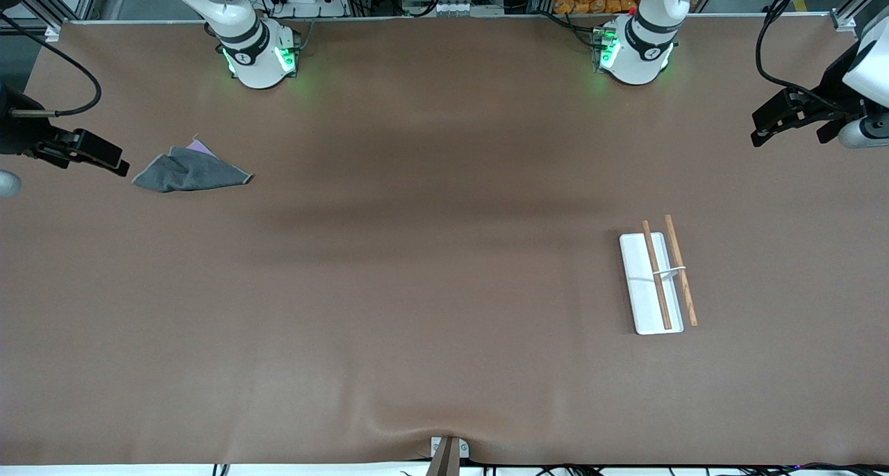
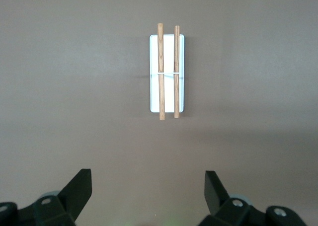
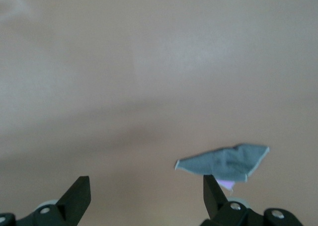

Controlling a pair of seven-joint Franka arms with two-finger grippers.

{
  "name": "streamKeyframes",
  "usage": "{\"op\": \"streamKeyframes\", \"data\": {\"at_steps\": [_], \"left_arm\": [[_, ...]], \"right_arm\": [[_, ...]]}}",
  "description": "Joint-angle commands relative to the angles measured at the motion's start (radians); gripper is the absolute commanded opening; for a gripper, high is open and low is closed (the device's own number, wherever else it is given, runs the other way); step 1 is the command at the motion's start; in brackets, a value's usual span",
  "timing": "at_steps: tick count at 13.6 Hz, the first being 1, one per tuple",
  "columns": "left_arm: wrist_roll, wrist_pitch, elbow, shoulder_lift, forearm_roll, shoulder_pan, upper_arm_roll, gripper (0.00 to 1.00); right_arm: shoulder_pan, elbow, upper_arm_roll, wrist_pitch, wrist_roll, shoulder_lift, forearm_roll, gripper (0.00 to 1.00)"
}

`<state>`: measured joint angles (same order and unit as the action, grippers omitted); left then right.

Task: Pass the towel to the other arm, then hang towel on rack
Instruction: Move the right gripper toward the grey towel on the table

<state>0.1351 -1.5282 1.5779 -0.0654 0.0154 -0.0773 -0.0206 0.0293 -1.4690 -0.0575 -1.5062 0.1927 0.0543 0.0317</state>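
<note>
Front view: we judge the crumpled towel (image 1: pixel 187 171) limp, best pinched at its raised fold; right gripper (image 1: pixel 114 162) and left gripper (image 1: pixel 764 130) both gape empty.

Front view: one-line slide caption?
Towel lies crumpled by open right gripper; rack sits bare near open left gripper.

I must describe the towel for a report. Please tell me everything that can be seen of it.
The towel is a small soft cloth, dark grey on top, with a purple corner of its underside peeking out at the edge toward the robots' bases. It lies crumpled and partly folded in a rough triangle on the brown table, at the right arm's end. Nothing grips or touches it; only the table is under it.
</note>
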Motion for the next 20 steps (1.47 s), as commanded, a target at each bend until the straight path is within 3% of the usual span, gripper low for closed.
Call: {"op": "streamKeyframes", "data": {"at_steps": [1,7,13,20], "left_arm": [[-0.025,0.019,-0.016,-0.001,-0.009,0.005,0.001,1.0],[-0.023,0.02,-0.032,0.001,0.001,0.004,0.002,1.0],[-0.026,0.029,-0.033,0.012,0.002,0.002,0.002,1.0],[-0.031,0.045,-0.03,0.015,-0.002,0.004,-0.002,1.0]], "right_arm": [[-0.002,-0.187,0.001,-0.127,0.002,-0.112,-0.009,1.0],[0.012,-0.183,0.005,-0.128,-0.006,-0.079,-0.016,1.0],[0.225,-0.329,0.007,-0.137,-0.085,-0.002,-0.058,1.0],[0.434,-0.39,0.007,-0.141,-0.18,0.142,-0.072,1.0]]}}
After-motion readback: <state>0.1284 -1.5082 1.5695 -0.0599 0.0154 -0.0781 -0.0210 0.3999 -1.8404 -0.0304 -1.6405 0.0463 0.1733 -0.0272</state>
